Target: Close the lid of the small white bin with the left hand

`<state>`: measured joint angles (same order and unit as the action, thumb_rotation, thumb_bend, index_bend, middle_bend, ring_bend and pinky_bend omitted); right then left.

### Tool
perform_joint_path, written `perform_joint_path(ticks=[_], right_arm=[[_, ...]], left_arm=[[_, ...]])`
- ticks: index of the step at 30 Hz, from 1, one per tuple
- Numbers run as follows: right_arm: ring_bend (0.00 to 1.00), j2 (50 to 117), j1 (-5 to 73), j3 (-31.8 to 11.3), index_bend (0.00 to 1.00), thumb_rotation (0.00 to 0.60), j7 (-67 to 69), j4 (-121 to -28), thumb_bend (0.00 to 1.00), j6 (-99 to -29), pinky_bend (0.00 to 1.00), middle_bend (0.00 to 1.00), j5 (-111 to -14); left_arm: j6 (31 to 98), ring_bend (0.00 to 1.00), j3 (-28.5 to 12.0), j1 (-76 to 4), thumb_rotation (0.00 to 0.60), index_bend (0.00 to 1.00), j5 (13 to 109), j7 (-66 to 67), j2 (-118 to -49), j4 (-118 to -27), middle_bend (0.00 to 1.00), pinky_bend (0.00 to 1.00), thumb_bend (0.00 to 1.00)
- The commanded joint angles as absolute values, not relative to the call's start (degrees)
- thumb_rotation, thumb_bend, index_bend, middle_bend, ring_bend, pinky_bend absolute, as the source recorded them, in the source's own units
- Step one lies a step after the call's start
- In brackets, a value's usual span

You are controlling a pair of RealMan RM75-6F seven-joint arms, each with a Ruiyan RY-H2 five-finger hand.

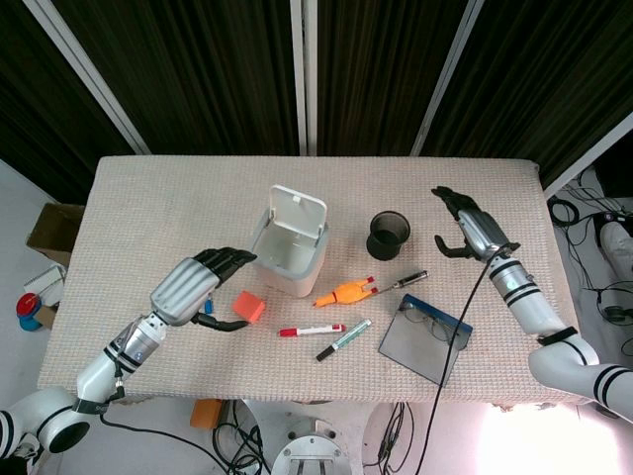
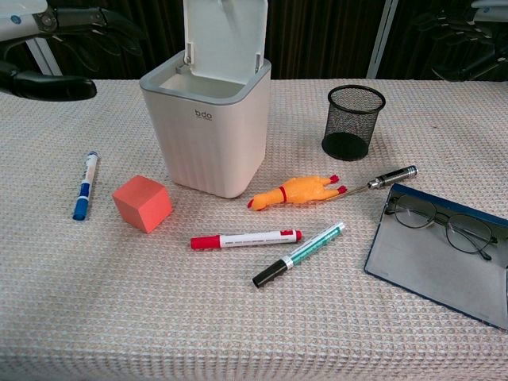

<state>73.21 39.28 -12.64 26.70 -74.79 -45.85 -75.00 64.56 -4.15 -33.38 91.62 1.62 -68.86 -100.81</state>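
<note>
The small white bin (image 1: pixel 290 253) (image 2: pixel 208 131) stands near the table's middle with its lid (image 1: pixel 298 209) (image 2: pixel 225 28) standing upright at the far side. My left hand (image 1: pixel 206 285) (image 2: pixel 59 44) hovers to the left of the bin, fingers apart, holding nothing, a short way from its wall. My right hand (image 1: pixel 465 226) (image 2: pixel 464 36) is over the right side of the table, open and empty, well away from the bin.
An orange cube (image 1: pixel 249 307) (image 2: pixel 143 203) and a blue marker (image 2: pixel 84 184) lie by my left hand. In front of the bin lie a rubber chicken (image 1: pixel 346 292), a red marker (image 1: pixel 311 331) and a green marker (image 1: pixel 344 338). A black mesh cup (image 1: pixel 388 236), a screwdriver (image 2: pixel 389 176) and glasses (image 2: pixel 440 222) on a case sit right.
</note>
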Motion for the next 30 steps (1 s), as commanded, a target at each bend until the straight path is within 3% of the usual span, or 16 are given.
perform_joint_path(ticks=[1, 17, 30], right_arm=[[0.00, 73.25, 39.24, -12.47, 0.00, 0.600, 26.86, -74.54, 0.44, -45.85, 0.00, 0.00, -75.12], [0.00, 73.72, 38.84, -11.34, 0.00, 0.600, 27.97, -73.21, 0.46, -46.30, 0.00, 0.00, -75.92], [0.00, 73.42, 36.54, -9.03, 0.00, 0.600, 29.45, -71.76, 0.46, -48.99, 0.00, 0.00, -78.42]], left_arm=[[64.41, 0.17, -4.06, -33.47, 0.120, 0.11, 91.43, 1.54, -69.11, -100.50, 0.16, 0.27, 0.09], [64.69, 0.17, -5.93, -34.29, 0.117, 0.11, 89.38, 1.62, -67.03, -100.18, 0.16, 0.27, 0.09], [57.83, 0.17, -18.30, -43.77, 0.118, 0.12, 75.95, 0.95, -68.66, -90.40, 0.18, 0.27, 0.11]])
